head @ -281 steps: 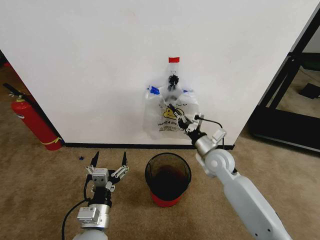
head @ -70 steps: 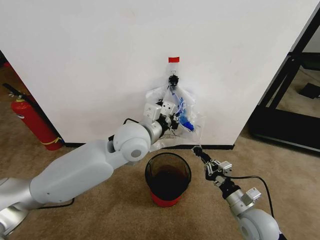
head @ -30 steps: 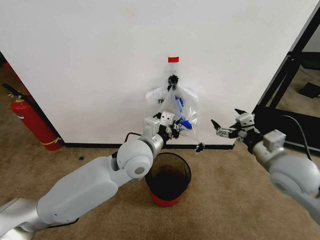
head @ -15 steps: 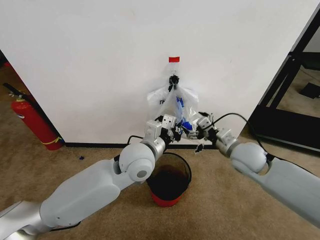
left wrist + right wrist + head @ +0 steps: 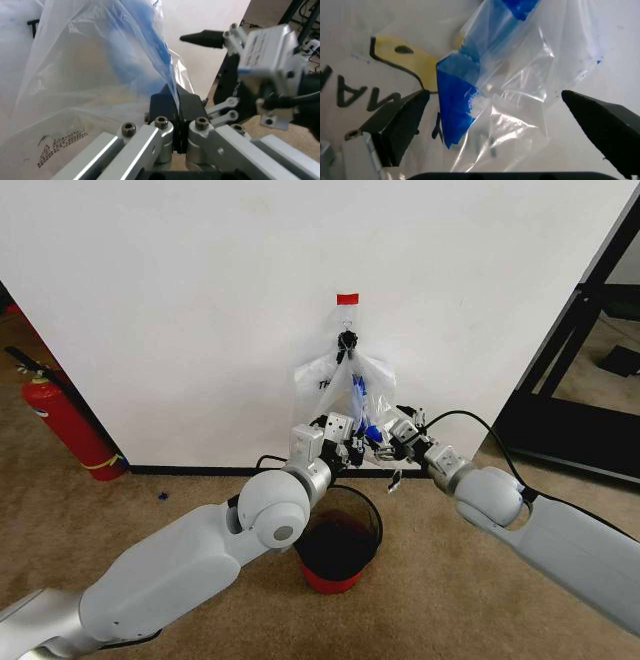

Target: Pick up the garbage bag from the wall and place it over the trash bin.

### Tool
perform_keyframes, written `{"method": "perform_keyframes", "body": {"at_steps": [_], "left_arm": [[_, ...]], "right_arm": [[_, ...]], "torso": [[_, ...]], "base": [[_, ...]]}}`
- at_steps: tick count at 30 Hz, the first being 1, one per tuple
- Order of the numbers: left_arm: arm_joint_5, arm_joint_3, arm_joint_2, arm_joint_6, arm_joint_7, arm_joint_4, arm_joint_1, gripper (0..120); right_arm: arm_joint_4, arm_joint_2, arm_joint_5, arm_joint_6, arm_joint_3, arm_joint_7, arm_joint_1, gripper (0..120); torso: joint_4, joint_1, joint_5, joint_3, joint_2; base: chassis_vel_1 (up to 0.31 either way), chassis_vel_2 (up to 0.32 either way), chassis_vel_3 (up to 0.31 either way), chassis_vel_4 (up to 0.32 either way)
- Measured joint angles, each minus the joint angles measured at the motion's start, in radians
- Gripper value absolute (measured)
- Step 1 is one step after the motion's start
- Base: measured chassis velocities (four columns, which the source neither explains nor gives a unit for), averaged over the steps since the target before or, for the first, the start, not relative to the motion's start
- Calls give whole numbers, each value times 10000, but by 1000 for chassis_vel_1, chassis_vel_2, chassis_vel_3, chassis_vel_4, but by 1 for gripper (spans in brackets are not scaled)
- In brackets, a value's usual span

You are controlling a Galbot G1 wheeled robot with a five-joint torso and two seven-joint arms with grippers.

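The garbage bag hangs from a black clip on the white wall, under a red tape strip. My left gripper is shut on a fold of its lower part; the left wrist view shows the fingertips pinching thin plastic. Beside it, my right gripper is open, with the bag's blue patch and yellow smiley face between its spread fingers. The trash bin stands on the carpet directly below both grippers.
A red fire extinguisher leans at the wall's left end. A black frame stands past the wall's right edge. A black baseboard runs along the wall's foot. Brown carpet surrounds the bin.
My right arm swung back in from the right and now has its open fingers around the bag's blue patch. My left gripper has closed on the bag.
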State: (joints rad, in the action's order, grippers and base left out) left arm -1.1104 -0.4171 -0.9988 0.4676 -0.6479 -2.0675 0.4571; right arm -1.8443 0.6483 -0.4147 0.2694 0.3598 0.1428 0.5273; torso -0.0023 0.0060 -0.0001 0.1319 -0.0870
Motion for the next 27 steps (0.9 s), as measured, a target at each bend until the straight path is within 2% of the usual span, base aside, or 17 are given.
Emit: {"method": "perform_keyframes", "body": {"at_steps": [12, 15, 17, 22, 24, 27], "left_arm": [[-18, -7, 60, 5, 2, -158, 2, 0], [-54, -13, 70, 14, 2, -171, -49, 0], [-60, -16, 77, 15, 1, -172, -61, 0], [-86, -19, 120, 21, -9, -221, -66, 0], [-93, -19, 125, 23, -11, -234, -66, 0], [-101, -17, 149, 27, -43, -277, -59, 0]], "right_arm": [[141, -35, 582, 212, 395, -8, -348, 65], [48, -126, 699, 203, 300, -29, -186, 49], [20, -149, 715, 203, 260, -30, -131, 46], [-31, -227, 673, 433, 177, -31, -67, 22], [-29, -224, 644, 509, 177, -29, -81, 19], [-8, -161, 559, 590, 167, 77, -118, 8]], "torso": [[1, 0, 0, 0, 0], [0, -1, 0, 0, 0], [0, -1, 1, 0, 0], [0, -1, 0, 0, 0], [0, -1, 0, 0, 0], [0, -1, 0, 0, 0]], "base": [[0, 0, 0, 0], [0, 0, 0, 0], [0, 0, 0, 0], [0, 0, 0, 0], [0, 0, 0, 0], [0, 0, 0, 0]]}}
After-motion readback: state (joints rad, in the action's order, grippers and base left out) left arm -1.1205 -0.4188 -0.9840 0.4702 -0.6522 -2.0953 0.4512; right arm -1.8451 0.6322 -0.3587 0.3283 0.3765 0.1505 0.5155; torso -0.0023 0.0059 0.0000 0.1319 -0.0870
